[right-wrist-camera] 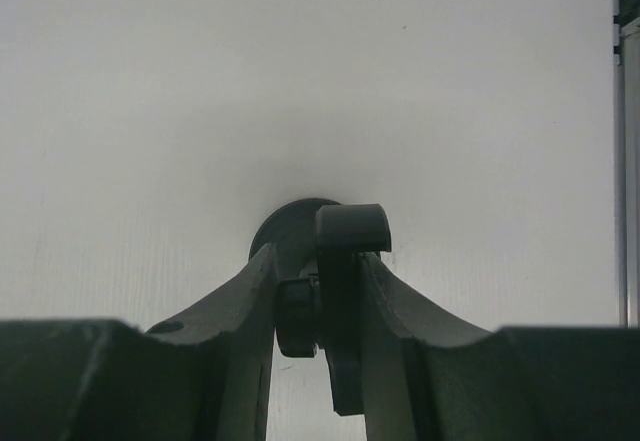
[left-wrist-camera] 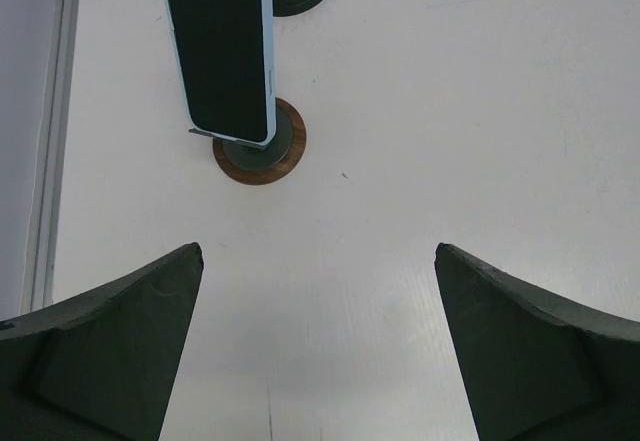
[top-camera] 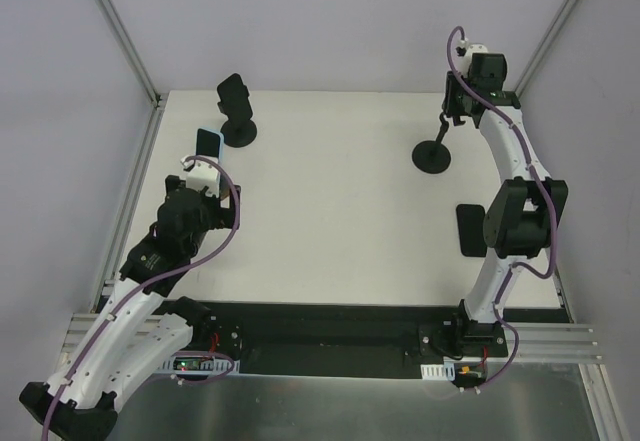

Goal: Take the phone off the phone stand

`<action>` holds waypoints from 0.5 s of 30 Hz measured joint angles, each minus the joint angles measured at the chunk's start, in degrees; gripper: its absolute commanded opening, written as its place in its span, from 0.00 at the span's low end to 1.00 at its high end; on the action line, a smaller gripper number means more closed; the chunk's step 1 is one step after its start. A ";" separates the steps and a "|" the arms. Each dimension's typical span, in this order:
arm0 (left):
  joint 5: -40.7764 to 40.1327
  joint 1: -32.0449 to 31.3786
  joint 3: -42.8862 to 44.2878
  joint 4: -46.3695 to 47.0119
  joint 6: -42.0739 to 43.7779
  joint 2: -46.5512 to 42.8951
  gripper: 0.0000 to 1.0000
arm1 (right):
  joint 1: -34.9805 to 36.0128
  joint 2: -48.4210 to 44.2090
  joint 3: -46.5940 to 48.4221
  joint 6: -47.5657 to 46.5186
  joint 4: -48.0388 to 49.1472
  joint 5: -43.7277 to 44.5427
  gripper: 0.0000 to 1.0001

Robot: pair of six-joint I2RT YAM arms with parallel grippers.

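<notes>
Blue-edged phone (left-wrist-camera: pixel 222 51) rests in its stand (left-wrist-camera: pixel 258 153) near the tabletop's (top-camera: pixel 340 221) left edge. It sits just ahead of my left gripper (left-wrist-camera: pixel 318 253), whose fingers are spread wide with bare white surface between them. A second stand (top-camera: pixel 238 111) sits just behind. Well apart, near the right edge, my right gripper (right-wrist-camera: pixel 320 256) is clamped on a third stand (right-wrist-camera: pixel 350 229); open tabletop lies between.

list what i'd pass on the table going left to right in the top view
blue-edged phone propped upright -> black stand at the back -> round-based black stand -> flat black phone lying beside the right arm
</notes>
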 measured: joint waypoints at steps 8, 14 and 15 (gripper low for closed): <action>0.04 0.96 0.00 0.02 0.37 1.14 0.99 | -1.92 1.90 1.53 3.87 1.27 1.95 0.76; 0.07 1.11 0.00 0.04 0.59 1.36 0.99 | -1.92 2.03 1.53 5.38 0.17 0.85 0.96; 0.07 1.11 0.00 0.04 0.59 1.36 0.99 | -1.92 1.97 1.53 5.64 0.00 0.31 0.96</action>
